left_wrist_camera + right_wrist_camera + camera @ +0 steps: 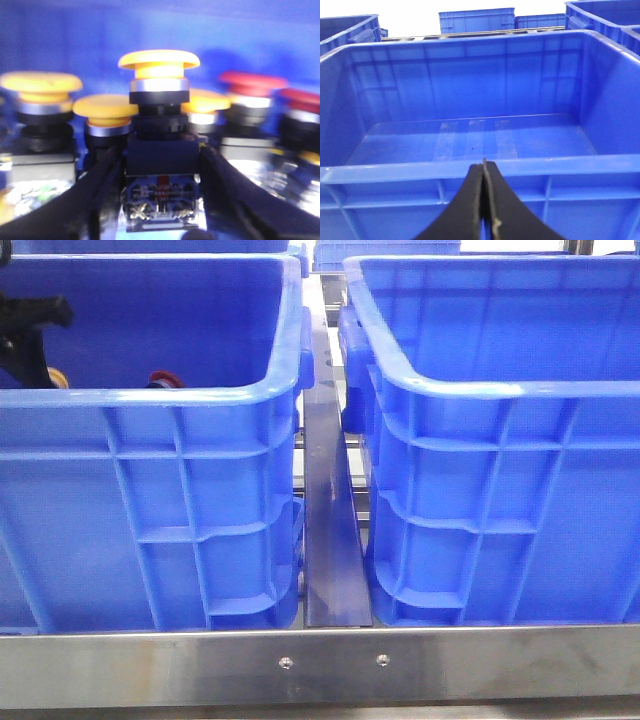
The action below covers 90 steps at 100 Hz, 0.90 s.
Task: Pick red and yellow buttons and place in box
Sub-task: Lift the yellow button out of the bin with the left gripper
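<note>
In the left wrist view a yellow button (159, 59) stands upright on its dark body, in front of several more yellow buttons (40, 82) and two red buttons (252, 82). My left gripper (161, 160) has a finger pressed against each side of that button's body. In the front view the left arm (25, 325) reaches into the left blue crate (150, 397), where a yellow cap (57, 377) and a red cap (165, 378) peek over the rim. The box (480, 387) on the right is empty. My right gripper (484, 167) is shut and empty, just outside the box's near wall (395, 172).
A metal rail (328, 530) runs between the two crates and a steel bar (320, 665) crosses in front of them. More blue crates (475, 21) stand behind. The buttons stand close together in the left crate.
</note>
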Each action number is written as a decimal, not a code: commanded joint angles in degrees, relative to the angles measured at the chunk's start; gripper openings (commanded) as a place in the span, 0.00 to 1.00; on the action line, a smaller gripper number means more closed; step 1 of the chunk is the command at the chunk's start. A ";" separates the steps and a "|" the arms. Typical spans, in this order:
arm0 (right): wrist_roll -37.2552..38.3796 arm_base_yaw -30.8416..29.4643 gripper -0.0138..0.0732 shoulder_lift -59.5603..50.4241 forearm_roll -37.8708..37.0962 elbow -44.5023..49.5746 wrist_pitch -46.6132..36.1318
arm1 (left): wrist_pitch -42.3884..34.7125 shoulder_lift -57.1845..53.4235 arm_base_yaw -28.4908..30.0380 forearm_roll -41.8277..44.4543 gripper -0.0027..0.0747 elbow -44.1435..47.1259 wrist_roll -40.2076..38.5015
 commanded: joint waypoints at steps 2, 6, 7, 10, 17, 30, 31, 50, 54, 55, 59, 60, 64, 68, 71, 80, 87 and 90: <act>-0.32 0.14 0.08 -1.46 -0.65 -1.10 -4.31 | -1.65 -6.41 -0.14 -1.94 0.22 -1.50 1.10; -0.32 0.14 0.08 -1.46 -0.65 -1.10 -4.31 | -1.65 -7.93 -0.14 -2.62 0.22 -0.87 2.13; -0.32 0.14 0.08 -1.46 -0.65 -1.10 -4.31 | -1.65 -8.20 -0.14 -2.95 0.22 -0.61 2.41; -0.32 0.14 0.08 -1.46 -0.65 -1.10 -4.31 | -1.65 -9.59 -0.14 -3.97 0.22 -0.01 3.39; -0.32 0.14 0.08 -1.46 -0.65 -1.10 -4.31 | -1.65 -12.56 -0.50 -7.24 0.22 1.97 7.02; -0.32 0.14 0.08 -1.46 -0.65 -1.10 -4.31 | -2.24 -17.90 -2.43 -8.48 0.21 5.95 8.41; -0.32 0.14 0.08 -1.46 -0.65 -1.10 -4.31 | -2.24 -18.46 -2.72 -8.48 0.21 6.36 8.41; -0.32 0.14 0.08 -1.46 -0.65 -1.10 -4.31 | -2.27 -24.87 -8.61 -9.03 0.21 10.54 9.98; -0.32 0.14 0.08 -1.46 -0.65 -1.10 -4.31 | -2.27 -25.75 -10.19 -9.30 0.21 10.82 10.77; -0.32 0.14 0.08 -1.46 -0.65 -1.10 -4.31 | -2.37 -26.03 -10.82 -9.31 0.21 10.82 10.90; -0.32 0.14 0.08 -1.46 -0.65 -1.10 -4.31 | -2.37 -26.75 -12.84 -9.46 0.21 10.89 11.38; -0.32 0.13 0.08 -1.46 -0.65 -1.10 -4.36 | -2.37 -26.85 -13.19 -9.46 0.21 10.89 11.36; -0.32 0.13 0.08 -1.46 -0.65 -1.10 -4.43 | -2.49 -27.29 -15.30 -9.82 0.21 10.89 12.09; -0.32 0.13 0.08 -1.46 -0.65 -1.10 -4.57 | -2.78 -27.56 -17.03 -10.08 0.21 10.97 12.20; -0.32 0.13 0.08 -1.46 -0.65 -1.10 -4.63 | -3.03 -27.56 -18.87 -10.37 0.21 10.97 12.20; -0.32 0.13 0.08 -1.46 -0.65 -1.10 -4.76 | -3.76 -27.45 -23.60 -10.52 0.21 10.97 12.32; -0.32 0.13 0.08 -1.46 -0.65 -1.15 -4.89 | -5.05 -27.45 -27.14 -10.52 0.21 10.97 12.43; -0.32 0.13 0.08 -1.46 -0.65 -1.15 -4.95 | -5.61 -27.45 -28.44 -10.52 0.21 10.97 12.43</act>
